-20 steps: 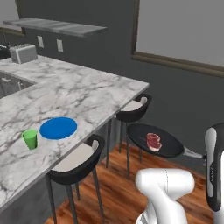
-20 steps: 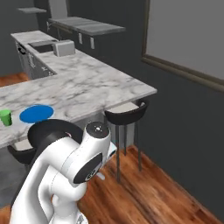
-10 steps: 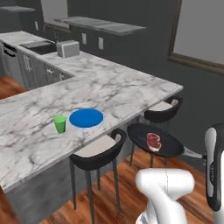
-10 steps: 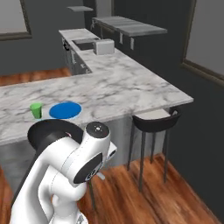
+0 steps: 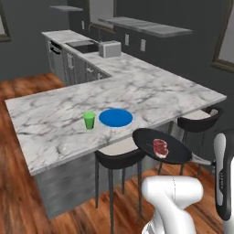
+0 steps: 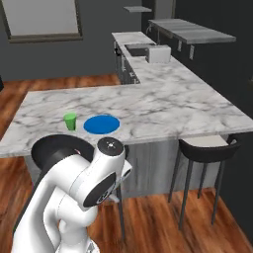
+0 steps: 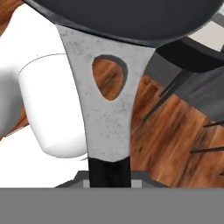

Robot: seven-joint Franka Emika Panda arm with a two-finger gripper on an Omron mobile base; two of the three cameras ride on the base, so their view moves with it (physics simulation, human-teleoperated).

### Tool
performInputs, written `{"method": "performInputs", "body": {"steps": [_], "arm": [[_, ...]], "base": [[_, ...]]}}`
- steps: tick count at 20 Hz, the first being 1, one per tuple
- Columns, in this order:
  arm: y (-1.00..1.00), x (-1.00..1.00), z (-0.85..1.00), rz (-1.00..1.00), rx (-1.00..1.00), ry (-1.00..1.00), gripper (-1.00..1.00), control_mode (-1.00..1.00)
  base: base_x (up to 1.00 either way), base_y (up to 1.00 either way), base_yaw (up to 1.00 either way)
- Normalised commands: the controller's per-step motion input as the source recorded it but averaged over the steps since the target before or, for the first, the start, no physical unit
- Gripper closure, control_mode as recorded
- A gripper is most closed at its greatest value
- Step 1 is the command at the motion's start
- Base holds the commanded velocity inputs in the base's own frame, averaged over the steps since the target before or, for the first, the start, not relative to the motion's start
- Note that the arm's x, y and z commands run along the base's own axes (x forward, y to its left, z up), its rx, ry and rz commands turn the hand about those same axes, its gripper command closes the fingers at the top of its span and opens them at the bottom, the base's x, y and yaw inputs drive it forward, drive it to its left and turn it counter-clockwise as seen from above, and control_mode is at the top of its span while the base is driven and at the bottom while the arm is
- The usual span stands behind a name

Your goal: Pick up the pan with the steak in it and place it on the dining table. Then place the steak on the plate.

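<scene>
The black pan (image 5: 173,154) hangs in the air just off the near edge of the dining table (image 5: 55,123), above a stool. The red steak (image 5: 160,146) lies in its middle. My gripper (image 7: 109,177) is shut on the dark end of the pan's grey handle (image 7: 105,109), seen from above in the hand view. The blue plate (image 5: 116,117) lies on the table near that edge, a short way left of the pan. In the right base view the pan (image 6: 54,150) is partly hidden behind my arm, with the plate (image 6: 102,123) beyond it on the table (image 6: 163,113).
A small green cup (image 5: 89,120) stands just left of the plate. Two dark stools (image 5: 118,157) (image 5: 199,123) are tucked under the table's edge. A toaster (image 5: 109,49) and a sink sit on the far counter. Wooden floor lies around.
The whole picture has shifted: the base has driven and turned, so the table with plate and cup now lies farther off. The pan with the steak stays held the same way.
</scene>
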Motion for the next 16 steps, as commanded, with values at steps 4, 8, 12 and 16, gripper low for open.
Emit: {"method": "performInputs", "body": {"steps": [4, 8, 12, 16], "arm": [[0.00, 0.00, 0.00, 0.00, 0.00, 0.00, 1.00, 1.00], [0.00, 0.00, 0.00, 0.00, 0.00, 0.00, 1.00, 1.00], [0.00, 0.00, 0.00, 0.00, 0.00, 0.00, 1.00, 1.00], [0.00, 0.00, 0.00, 0.00, 0.00, 0.00, 1.00, 1.00]], "base": [[0.00, 0.22, 0.32], [0.00, 0.18, 0.08], [0.05, -0.09, 0.00], [0.36, -0.59, 0.11]]}}
